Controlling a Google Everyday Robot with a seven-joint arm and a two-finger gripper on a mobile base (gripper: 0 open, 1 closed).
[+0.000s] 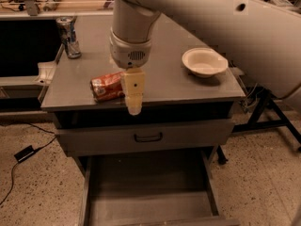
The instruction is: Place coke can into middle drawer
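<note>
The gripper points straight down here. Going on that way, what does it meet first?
Probably the open drawer, out in front of the coke can lying on its side. The gripper hangs close to the can's end and may clip it; depth is unclear.
</note>
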